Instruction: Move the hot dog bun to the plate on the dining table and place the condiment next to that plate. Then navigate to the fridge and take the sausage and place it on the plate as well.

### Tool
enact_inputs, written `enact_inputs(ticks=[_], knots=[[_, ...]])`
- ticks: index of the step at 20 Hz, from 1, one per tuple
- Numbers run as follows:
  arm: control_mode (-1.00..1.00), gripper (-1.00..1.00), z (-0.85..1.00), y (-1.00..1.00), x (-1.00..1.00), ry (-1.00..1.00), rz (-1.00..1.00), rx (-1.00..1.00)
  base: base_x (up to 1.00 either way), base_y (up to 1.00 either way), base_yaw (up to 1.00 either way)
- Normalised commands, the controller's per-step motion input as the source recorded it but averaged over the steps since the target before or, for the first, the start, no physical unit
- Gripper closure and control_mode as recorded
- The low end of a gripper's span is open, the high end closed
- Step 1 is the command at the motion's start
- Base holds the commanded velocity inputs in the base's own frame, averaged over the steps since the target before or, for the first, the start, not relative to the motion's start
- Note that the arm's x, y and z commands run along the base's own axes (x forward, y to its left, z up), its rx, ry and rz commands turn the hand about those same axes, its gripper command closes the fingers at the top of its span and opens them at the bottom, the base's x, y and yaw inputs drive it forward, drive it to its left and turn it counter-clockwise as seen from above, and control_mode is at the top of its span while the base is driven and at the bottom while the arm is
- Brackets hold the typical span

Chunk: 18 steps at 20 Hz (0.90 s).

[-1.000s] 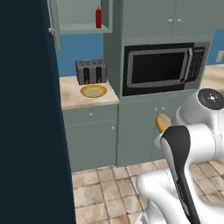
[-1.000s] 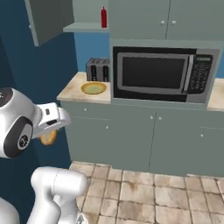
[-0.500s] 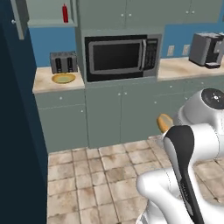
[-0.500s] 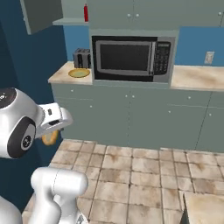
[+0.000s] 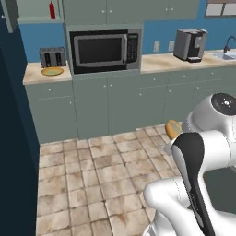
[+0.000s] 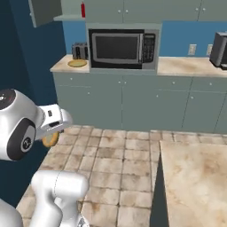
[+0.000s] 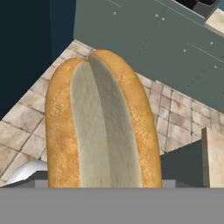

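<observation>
A slim red squeeze bottle (image 5: 52, 10) stands on a high grey-green shelf above a small golden-yellow dish (image 5: 52, 71) on the beige stone wall desk (image 5: 161, 62), left of the glossy black microwave (image 5: 105, 50). The oblong, golden-crusted hot dog bun (image 7: 100, 122), split along its pale soft centre, is clamped in the hand (image 6: 52, 135), held above the tan tiled floor (image 5: 92, 184). At far right lies a corner of the beige marbled dining desk (image 6: 195, 177).

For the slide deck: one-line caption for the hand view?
Hot dog bun held upright in the gripper, above tiled floor and grey-green cabinets.
</observation>
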Motion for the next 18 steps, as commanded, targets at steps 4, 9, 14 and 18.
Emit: enact_inputs(ticks=[4,9,14,18], knots=[[1.00,1.00,0.00,0.00,0.00,0.00,0.00,0.00,-1.00,-0.32,-0.11],[1.00,1.00,0.00,0.00,0.00,0.00,0.00,0.00,-1.00,-0.23,-0.09],[1.00,1.00,0.00,0.00,0.00,0.00,0.00,0.00,-1.00,-0.20,-0.07],[1.00,1.00,0.00,0.00,0.00,0.00,0.00,0.00,-1.00,-0.16,-0.08]])
